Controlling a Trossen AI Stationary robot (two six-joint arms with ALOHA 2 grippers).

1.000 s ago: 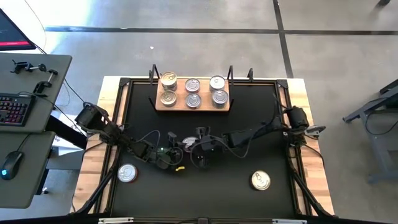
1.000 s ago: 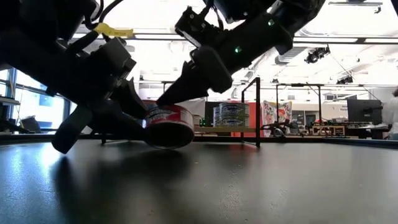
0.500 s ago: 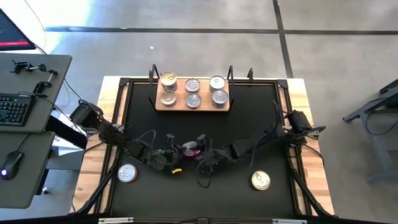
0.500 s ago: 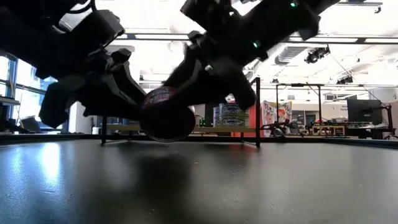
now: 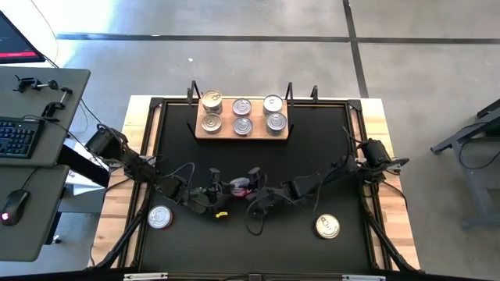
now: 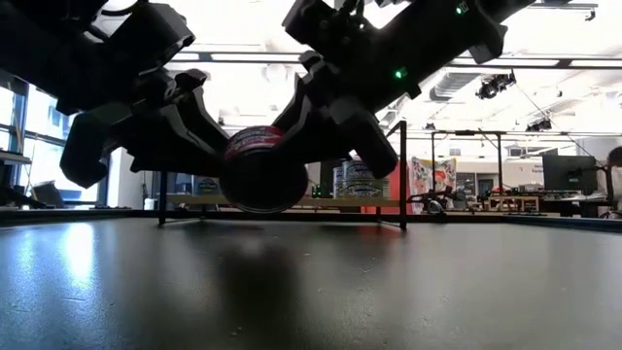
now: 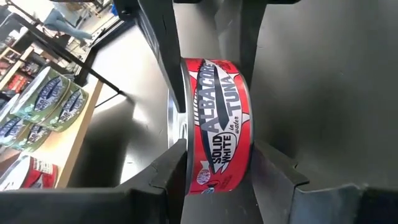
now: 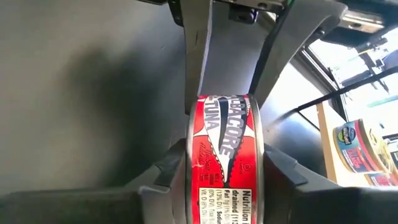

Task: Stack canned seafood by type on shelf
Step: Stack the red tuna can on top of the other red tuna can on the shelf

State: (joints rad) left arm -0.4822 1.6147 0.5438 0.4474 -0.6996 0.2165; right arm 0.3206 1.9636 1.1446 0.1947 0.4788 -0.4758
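Tin (image 7: 217, 124): red-labelled tuna, on edge above worktop (image 5: 297, 156)
Left end effector (image 7: 214, 158): clamping tin's flat faces
Right end effector (image 8: 224, 165): clamping same tin

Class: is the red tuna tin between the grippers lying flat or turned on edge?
On edge, off the mat: the red tuna tin shows its round face upright, both grippers clamping it.

The shelf (image 5: 241, 133) lies at the far middle of the black mat (image 5: 312, 156), with tins (image 5: 242, 115) on it, some stacked two high, in two rows of three piles. Near of it, mid-mat, the held tin (image 5: 239, 186) hangs on edge between the left gripper (image 5: 221, 190) and the right gripper (image 5: 255, 190) — one from each side. One loose tin (image 5: 160, 218) lies near-left, another tin (image 5: 327, 226) near-right.
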